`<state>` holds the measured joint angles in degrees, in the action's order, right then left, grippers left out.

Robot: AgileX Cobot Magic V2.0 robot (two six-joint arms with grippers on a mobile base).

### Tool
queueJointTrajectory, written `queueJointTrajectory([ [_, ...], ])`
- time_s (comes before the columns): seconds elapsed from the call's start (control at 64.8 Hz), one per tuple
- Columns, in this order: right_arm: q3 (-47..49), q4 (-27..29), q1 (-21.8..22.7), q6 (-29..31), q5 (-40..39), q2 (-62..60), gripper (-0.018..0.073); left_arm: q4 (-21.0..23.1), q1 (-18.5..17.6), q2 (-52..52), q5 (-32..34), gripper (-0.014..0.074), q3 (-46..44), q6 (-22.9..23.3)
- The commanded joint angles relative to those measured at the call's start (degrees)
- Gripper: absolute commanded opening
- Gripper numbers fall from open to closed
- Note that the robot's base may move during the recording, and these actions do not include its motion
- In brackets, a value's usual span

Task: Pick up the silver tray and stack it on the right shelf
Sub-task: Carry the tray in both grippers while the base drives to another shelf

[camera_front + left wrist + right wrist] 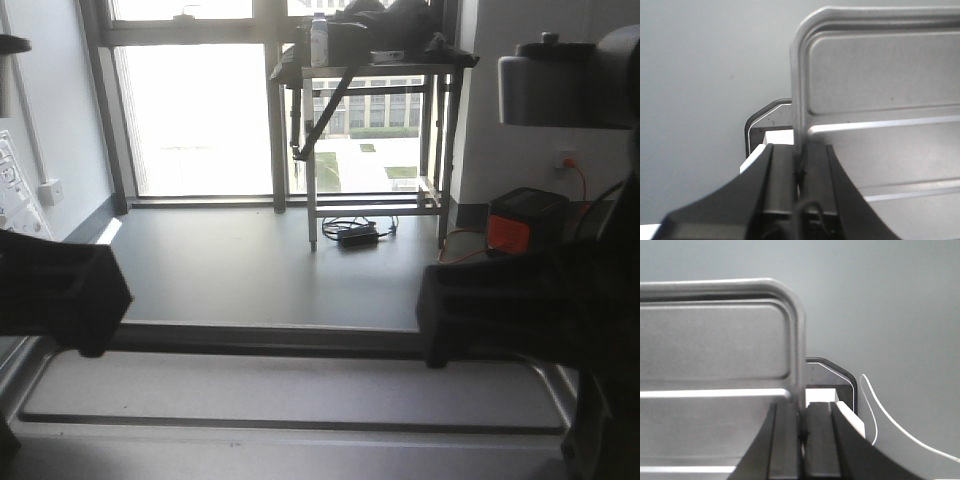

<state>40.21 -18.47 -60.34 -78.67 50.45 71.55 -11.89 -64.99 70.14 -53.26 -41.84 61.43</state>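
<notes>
Left hand, right hand pinch silver tray rims (opposite ends).

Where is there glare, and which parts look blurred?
Front view: window blown out white, foreground dark. Left wrist view: tray evenly lit, left gripper close and soft. Right wrist view: bright glint along a tray ridge.
</notes>
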Motion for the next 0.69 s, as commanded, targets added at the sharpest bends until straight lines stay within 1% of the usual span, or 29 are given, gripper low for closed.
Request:
queueJointTrajectory([
  [0.0,1.41,-3.89,0.26,0.2,3.13,-1.54,0.0057,-1.37,-0.52,-1.23,-4.08,-0.01,-1.15,-1.71],
  [0.679,1.41,-3.89,0.26,0.2,3.13,-1.54,0.0057,-1.38,-0.52,-1.23,-4.08,-0.01,-1.15,-1.71],
])
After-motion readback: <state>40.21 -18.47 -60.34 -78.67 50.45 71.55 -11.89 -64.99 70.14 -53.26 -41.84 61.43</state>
